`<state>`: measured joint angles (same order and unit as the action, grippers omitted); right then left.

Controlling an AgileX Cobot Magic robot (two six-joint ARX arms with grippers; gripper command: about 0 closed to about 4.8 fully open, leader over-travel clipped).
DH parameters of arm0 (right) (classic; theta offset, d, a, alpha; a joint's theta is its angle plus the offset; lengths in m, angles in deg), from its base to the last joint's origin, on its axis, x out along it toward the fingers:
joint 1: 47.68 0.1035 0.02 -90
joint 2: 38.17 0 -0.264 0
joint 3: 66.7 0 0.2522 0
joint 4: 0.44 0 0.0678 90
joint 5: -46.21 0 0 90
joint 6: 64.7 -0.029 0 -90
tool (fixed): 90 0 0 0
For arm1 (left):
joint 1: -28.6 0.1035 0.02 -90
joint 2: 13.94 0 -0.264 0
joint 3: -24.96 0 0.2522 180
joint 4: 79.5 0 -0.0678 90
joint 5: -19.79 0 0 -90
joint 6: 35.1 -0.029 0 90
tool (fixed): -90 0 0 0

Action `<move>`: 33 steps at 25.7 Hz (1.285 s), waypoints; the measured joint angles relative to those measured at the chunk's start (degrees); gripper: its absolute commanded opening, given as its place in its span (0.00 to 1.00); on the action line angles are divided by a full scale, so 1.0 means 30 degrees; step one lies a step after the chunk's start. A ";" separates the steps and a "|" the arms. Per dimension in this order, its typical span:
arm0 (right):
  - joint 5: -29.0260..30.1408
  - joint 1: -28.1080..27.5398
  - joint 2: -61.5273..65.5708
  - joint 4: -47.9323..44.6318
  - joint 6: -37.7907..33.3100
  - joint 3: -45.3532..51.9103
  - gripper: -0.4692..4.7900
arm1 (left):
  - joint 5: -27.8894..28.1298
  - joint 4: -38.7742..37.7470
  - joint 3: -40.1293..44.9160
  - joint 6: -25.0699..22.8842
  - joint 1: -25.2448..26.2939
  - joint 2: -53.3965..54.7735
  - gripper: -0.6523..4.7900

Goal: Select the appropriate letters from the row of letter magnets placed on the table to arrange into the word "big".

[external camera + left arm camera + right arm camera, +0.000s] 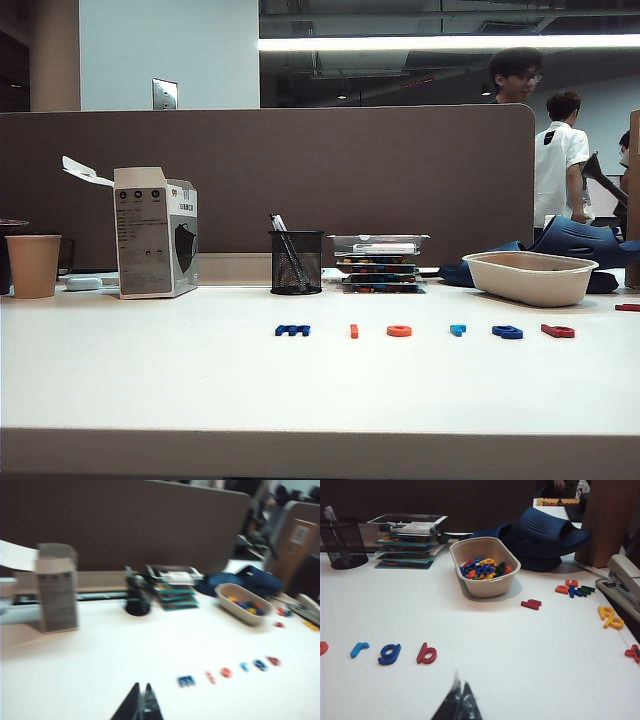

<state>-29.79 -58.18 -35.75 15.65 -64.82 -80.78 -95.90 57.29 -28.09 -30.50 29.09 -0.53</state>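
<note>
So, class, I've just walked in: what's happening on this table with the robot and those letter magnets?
Nothing has been picked up yet. Six magnets lie in a row on the table: blue m, orange-red i, orange o, light blue r, dark blue g and red b. The left end effector hovers high above the table, jaws close together. The right end effector, shut and empty, hovers near the b. A bowl of spare letters sits behind.

Right gripper shut above table — red b, blue g nearby, seemingly untouched
</note>
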 measured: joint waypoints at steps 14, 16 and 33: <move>-0.0015 0.0000 0.0000 0.0000 0.0000 0.0000 0.09 | -0.2951 -0.7854 -1.2517 0.2076 -0.5005 0.9806 0.11; -0.0015 0.0000 0.0000 0.0000 0.0000 0.0000 0.09 | -0.2499 -0.8233 -1.3202 0.3177 -0.6812 1.0775 0.11; -0.0036 0.0000 0.0000 0.0007 0.0000 0.0000 0.09 | 0.8539 -0.8466 -1.6356 1.2160 -1.8994 1.7544 0.11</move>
<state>-29.90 -58.18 -35.75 15.67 -64.82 -80.78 -70.29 31.89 -77.16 5.98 -27.89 52.10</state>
